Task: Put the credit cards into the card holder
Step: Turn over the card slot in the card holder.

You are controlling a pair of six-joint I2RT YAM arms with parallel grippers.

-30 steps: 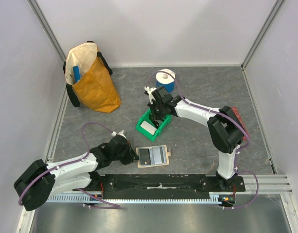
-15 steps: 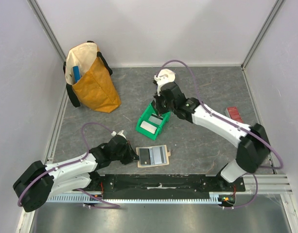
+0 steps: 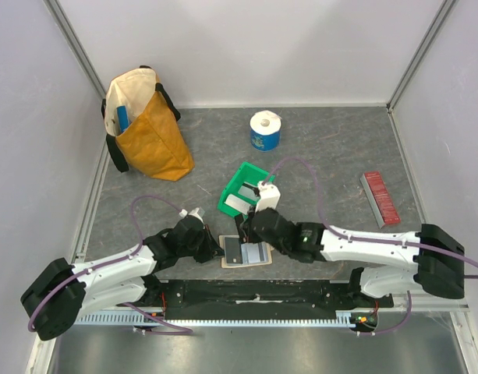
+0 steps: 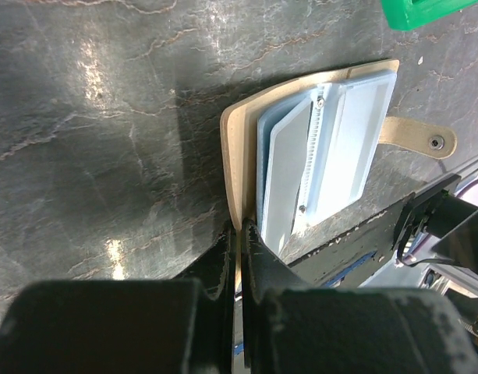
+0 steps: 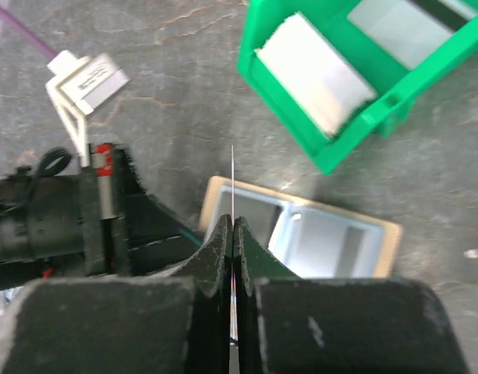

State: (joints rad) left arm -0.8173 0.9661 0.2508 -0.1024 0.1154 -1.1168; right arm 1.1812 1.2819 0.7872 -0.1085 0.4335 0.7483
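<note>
The tan card holder [image 3: 256, 257] lies open near the table's front edge, its clear pockets up [image 4: 324, 148] and its tab [image 4: 416, 137] to the right. My left gripper [image 3: 216, 248] is shut on its left edge [image 4: 242, 232]. A dark card [image 3: 232, 251] sits in its left pocket. My right gripper [image 3: 251, 228] is shut on a thin credit card seen edge-on [image 5: 232, 175], held upright just above the holder [image 5: 332, 241]. More white cards [image 5: 316, 74] lie in the green bin [image 3: 258, 173].
The green bin [image 5: 332, 152] stands just behind the holder. An orange and cream bag [image 3: 149, 128] is at the back left, a blue and white roll [image 3: 264, 130] at the back middle, and a red ridged strip [image 3: 379, 197] at the right.
My right arm has swung from the green bin down toward the front and now holds a card over the card holder. My left gripper has kept its hold on the holder's edge.
</note>
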